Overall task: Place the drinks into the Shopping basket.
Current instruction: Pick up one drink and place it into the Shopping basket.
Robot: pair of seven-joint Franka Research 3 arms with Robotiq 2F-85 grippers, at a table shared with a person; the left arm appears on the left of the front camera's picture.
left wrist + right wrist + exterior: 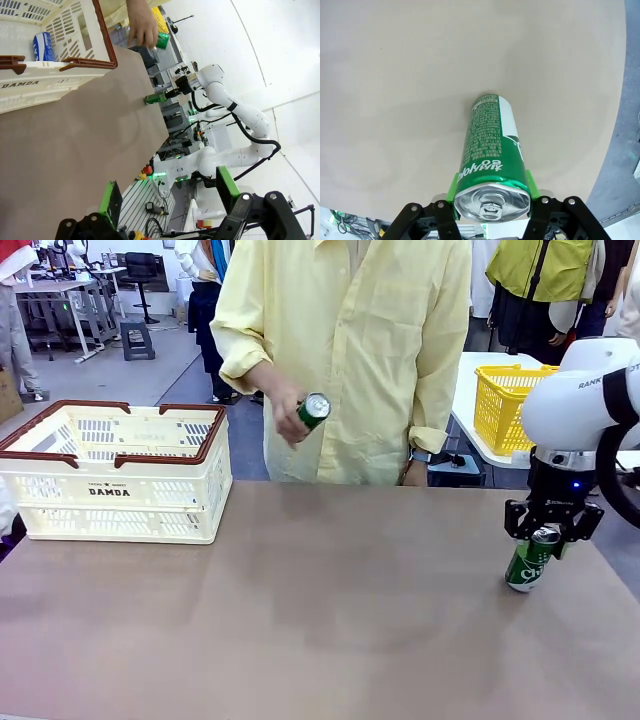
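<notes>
Right wrist view: the right pincer is clenched on a green can. Its two green pads press on the can's sides, just under the silver top. The can has white letters and small print on it. It points away from the camera, down to the brown desk.

From the front camera, this pincer and its can are at about 4 o'clock on the desk, near the edge. The can leans a little, with its top tipped toward 1 o'clock. Its bottom end is down at the desk.

At 12 o'clock a person in a light yellow shirt stands at the far side of the desk. The person's hand holds a second green can up in the air, well apart from the first can.

At about 10 o'clock the Shopping basket sits on the desk. It is cream-white with dark red-brown handles and says "DAMDA".

From the left wrist camera, the left pincer is released. Its two fingers are wide apart with nothing between them, above the desk. A blue-and-white can lies inside the Shopping basket, at 11 o'clock in that picture.

A yellow basket sits on a white table behind the desk, at 2 o'clock from the front camera.
</notes>
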